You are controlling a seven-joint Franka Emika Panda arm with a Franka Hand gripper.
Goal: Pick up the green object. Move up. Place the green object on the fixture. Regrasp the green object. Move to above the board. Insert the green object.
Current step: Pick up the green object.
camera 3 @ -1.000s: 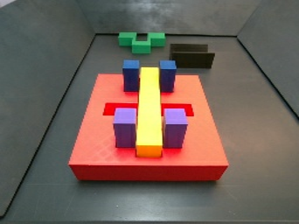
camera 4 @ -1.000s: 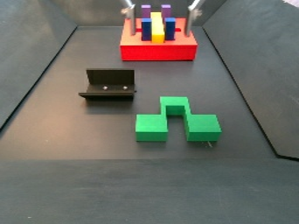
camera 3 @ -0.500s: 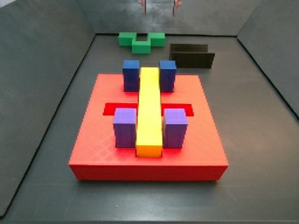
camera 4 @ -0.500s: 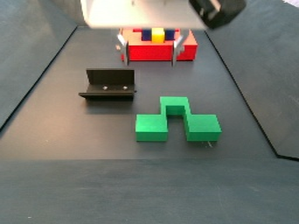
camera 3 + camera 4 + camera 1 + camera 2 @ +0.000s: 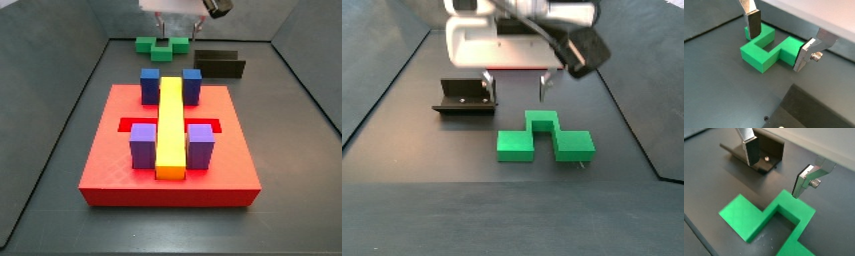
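Note:
The green object (image 5: 543, 141) lies flat on the dark floor, a stepped block with a notch; it also shows as the green object (image 5: 160, 46) at the far end of the bin. My gripper (image 5: 516, 92) hangs open a little above it, close to the fixture (image 5: 465, 97). In a wrist view the gripper (image 5: 777, 51) has one finger over one arm of the green object (image 5: 763, 50) and the other finger beside its other arm. Nothing is between the fingers (image 5: 751, 154). The board (image 5: 167, 160) is red and lies apart from the gripper.
On the board stand a long yellow bar (image 5: 171, 125), blue blocks (image 5: 151, 82) and purple blocks (image 5: 201, 145). The fixture (image 5: 221, 65) sits between the board and the bin's far wall. Sloped grey walls (image 5: 67, 120) enclose the floor.
The gripper has come down toward the green object, still open. The green object and the fixture have not moved.

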